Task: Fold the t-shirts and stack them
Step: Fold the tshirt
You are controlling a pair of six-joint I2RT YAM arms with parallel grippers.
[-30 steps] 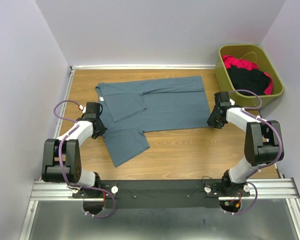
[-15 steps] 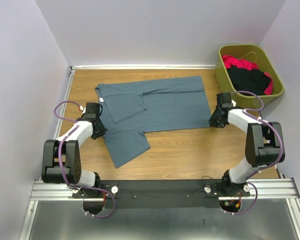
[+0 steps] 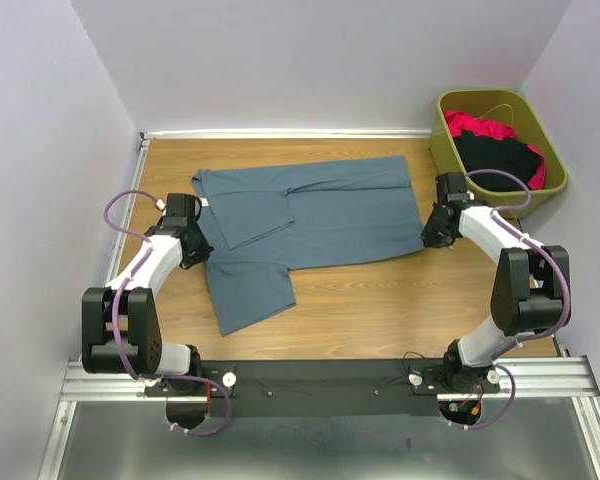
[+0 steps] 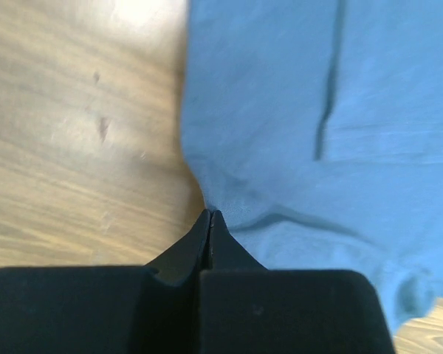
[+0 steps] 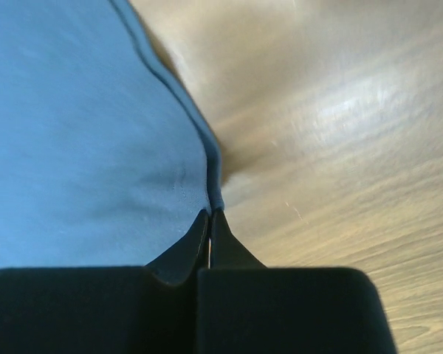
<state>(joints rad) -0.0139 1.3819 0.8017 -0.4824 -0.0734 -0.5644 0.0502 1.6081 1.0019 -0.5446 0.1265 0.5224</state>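
Far left of the top view: the left gripper is a little above the wooden tabletop, not far from the left edge. It's right at the left side of the slate-blue t-shirt. In the left wrist view the two black fingers are pressed tight together, and the shirt's edge puckers straight into the tips. So it's clamped on the cloth there, with bare wood off to one side.

The shirt itself is spread mostly flat across the middle of the table, a bit closer to the far edge than the near one. The neck end points at the left edge and the hem at the right edge. A tiny white label shows at the neck. One sleeve is flipped over on top of the body. The other sleeve sticks out toward the near edge.

At the hem end, the right gripper sits at the shirt's near-right corner. In the right wrist view its fingers are squeezed together too, and the stitched hem runs right down into the tips, so it's pinching the hem.

In the far right corner there's an olive-green bin, close to the blue shirt. It holds a black t-shirt with a red-pink t-shirt bunched behind it.
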